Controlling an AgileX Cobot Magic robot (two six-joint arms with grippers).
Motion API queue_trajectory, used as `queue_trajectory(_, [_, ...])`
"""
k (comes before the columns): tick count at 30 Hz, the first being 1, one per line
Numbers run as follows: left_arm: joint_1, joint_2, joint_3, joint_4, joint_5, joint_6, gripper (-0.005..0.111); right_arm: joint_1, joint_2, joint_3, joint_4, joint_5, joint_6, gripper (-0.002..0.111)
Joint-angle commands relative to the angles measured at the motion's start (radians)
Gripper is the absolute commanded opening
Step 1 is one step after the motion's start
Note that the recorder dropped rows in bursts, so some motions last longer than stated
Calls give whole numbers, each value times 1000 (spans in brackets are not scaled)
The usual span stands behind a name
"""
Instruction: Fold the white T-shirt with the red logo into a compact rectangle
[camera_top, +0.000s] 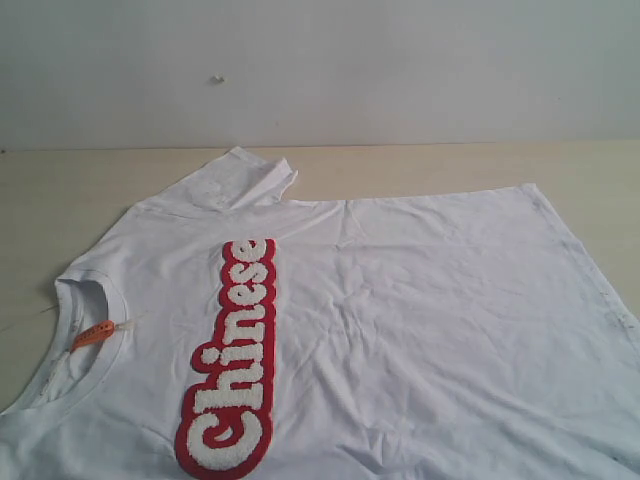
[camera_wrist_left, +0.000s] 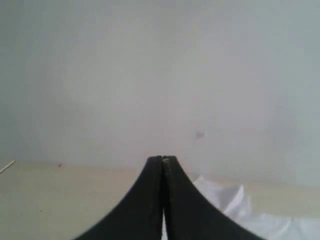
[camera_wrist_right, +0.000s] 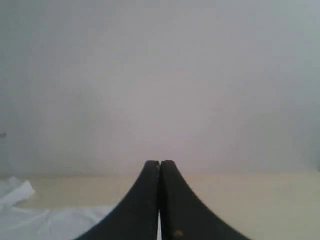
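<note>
The white T-shirt (camera_top: 420, 300) lies spread flat on the table in the exterior view, collar (camera_top: 85, 345) to the left with a small orange neck tag (camera_top: 93, 334). The red logo (camera_top: 235, 360) spelling "Chinese" runs from the front edge toward the back. One sleeve (camera_top: 235, 180) points to the far side. Neither gripper shows in the exterior view. My left gripper (camera_wrist_left: 163, 160) is shut, tips pressed together with nothing between them, and a bit of the T-shirt (camera_wrist_left: 235, 205) lies beyond it. My right gripper (camera_wrist_right: 160, 163) is shut and empty too, with T-shirt cloth (camera_wrist_right: 30, 215) off to one side.
The light wooden table (camera_top: 60, 190) extends around the shirt to the left, back and right. A plain pale wall (camera_top: 320, 60) rises behind the table's far edge.
</note>
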Motion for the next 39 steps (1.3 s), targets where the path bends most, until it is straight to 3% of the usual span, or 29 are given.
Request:
queue_trajectory(1, [1,-5,0,-40,-191,-181,0,2,-4,5,8,-226,109,0])
queue_trajectory(5, [0,-5,0,9,-220,-340,0,2,-4,5,-10,-427,351,0])
queue_trajectory(7, [0,-5,-28,85,-201,-445,0,2,-4,-24,-79,-426,454,0])
queue_trajectory(15, [0,204,-296,599,-183,-871,0,2,134,-297,-518,-308,848,0])
queue_trajectory(22, [0,477,-561,980,-178,-1048,0,2,361,-545,-823,-132,963,0])
queue_trajectory(24, [0,565,-627,1014,-154,-1053,0,2,431,-613,-885,-41,959,0])
queue_trajectory(28, [1,751,-778,1007,-44,-899,0,2,571,-741,-959,124,859,0])
queue_trajectory(32, [-2,960,-936,1005,366,-847,0,2,723,-862,-986,286,765,0])
queue_trajectory(35, [-2,1092,-1005,923,527,-567,0,2,847,-951,-904,440,587,0])
queue_trajectory(39, [-2,1265,-1082,486,641,44,0,2,1030,-1077,-601,637,211,0])
